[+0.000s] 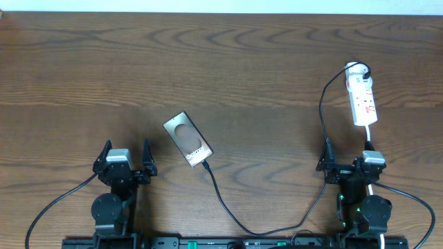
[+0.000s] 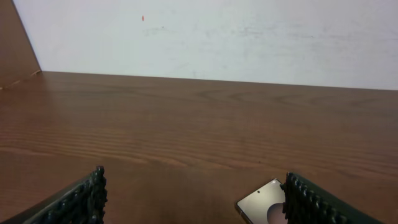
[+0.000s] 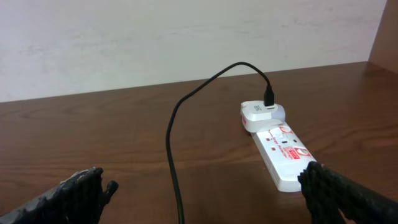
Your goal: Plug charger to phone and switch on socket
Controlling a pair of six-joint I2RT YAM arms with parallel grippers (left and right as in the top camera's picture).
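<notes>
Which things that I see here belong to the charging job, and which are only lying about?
Belong to the job: phone; charger cable; socket strip; white adapter plugged into the strip.
Only surroundings: wooden table; white wall. Nothing else loose is visible.

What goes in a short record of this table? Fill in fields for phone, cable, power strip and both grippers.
phone: silver back up, lying slantwise on the table, left of centre
cable: black, loops from the power strip's adapter to the phone's near end; seating unclear
power strip: white, far right; switch state unreadable
left gripper: open, empty
right gripper: open, empty
</notes>
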